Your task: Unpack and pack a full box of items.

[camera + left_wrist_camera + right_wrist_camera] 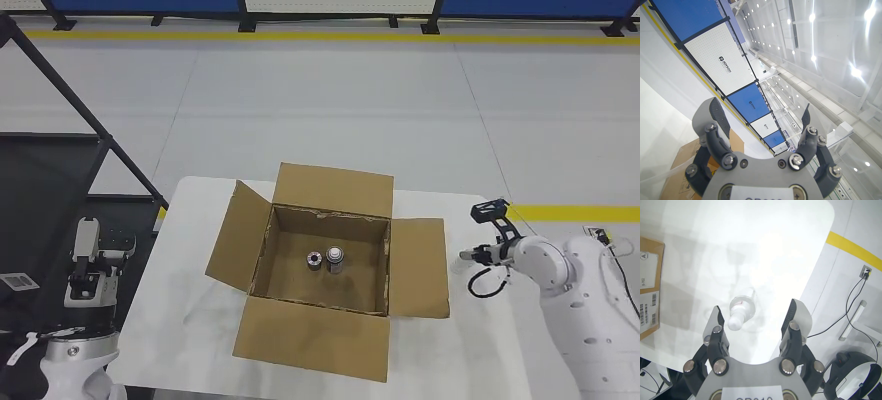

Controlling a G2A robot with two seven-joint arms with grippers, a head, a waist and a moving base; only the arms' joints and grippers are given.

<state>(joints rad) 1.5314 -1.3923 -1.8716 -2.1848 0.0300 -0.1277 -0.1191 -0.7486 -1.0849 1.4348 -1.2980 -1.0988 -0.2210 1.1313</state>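
Top view: I see an open brown cardboard box (333, 190) mid-way on the white table (190, 300), with a small dark-topped can (336, 260) and a small round item (313, 262) inside. The right gripper (755, 306) is spread wide and empty over a clear white-capped bottle (740, 311) on the table. The left gripper (761, 103) is wide open, empty and aimed at the ceiling.

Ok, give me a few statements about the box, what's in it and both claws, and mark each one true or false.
1. The cardboard box has its flaps open. True.
2. Four items lie inside it. False: there are two, a round item and a small container.
3. The right claw is shut on the white bottle. False: it is open, and the bottle sits ungripped on the table.
4. The left claw is open and empty. True.
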